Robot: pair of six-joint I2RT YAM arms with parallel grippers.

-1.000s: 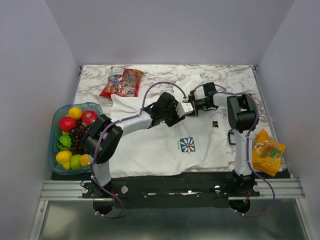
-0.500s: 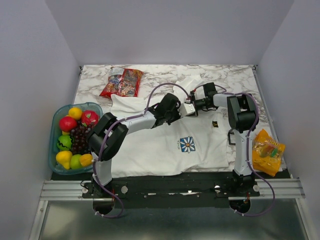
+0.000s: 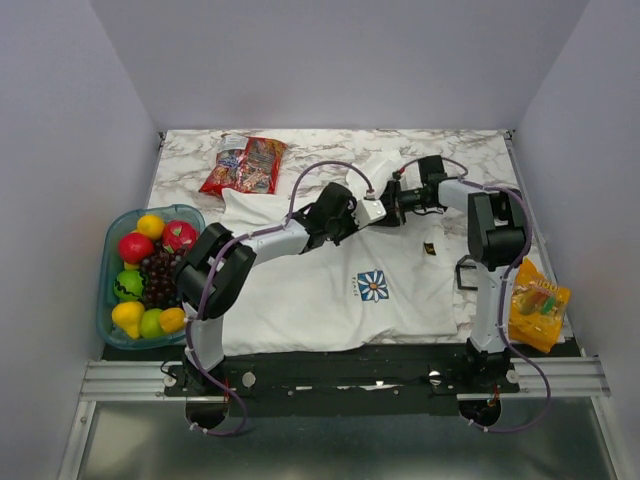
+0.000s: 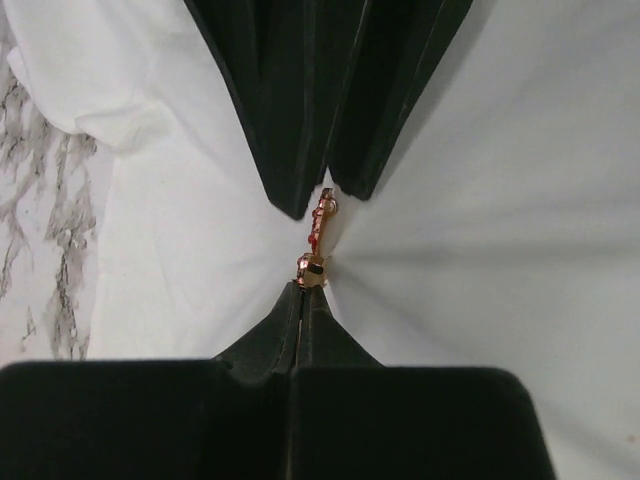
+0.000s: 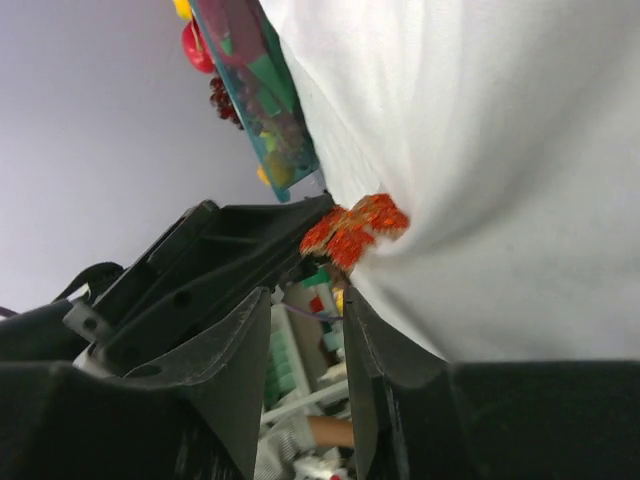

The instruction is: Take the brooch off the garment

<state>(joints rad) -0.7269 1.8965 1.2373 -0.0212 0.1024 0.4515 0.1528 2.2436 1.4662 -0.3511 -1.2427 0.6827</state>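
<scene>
The garment [image 3: 320, 290], a white T-shirt with a daisy print [image 3: 373, 286] and a small dark patch [image 3: 429, 247], lies spread on the table. Near its collar the two grippers meet tip to tip. In the left wrist view my left gripper [image 4: 305, 291] is shut on the gold back of the brooch [image 4: 319, 232], seen edge-on, and the cloth is pulled into a peak there. The right gripper's fingers [image 4: 300, 150] reach in sideways, nearly level. In the right wrist view the orange-red brooch [image 5: 354, 229] sits just past the tips of my open right gripper [image 5: 305, 297], against the white cloth [image 5: 480, 150].
A blue basket [image 3: 103, 285] of fruit stands at the left edge. Red snack bags [image 3: 245, 165] lie at the back left, beyond the shirt. A yellow bag [image 3: 537, 302] sits at the right, by the right arm's base.
The left gripper has shut on the brooch. The right gripper has opened and let go of it. Both grippers have shifted slightly toward the back of the table.
</scene>
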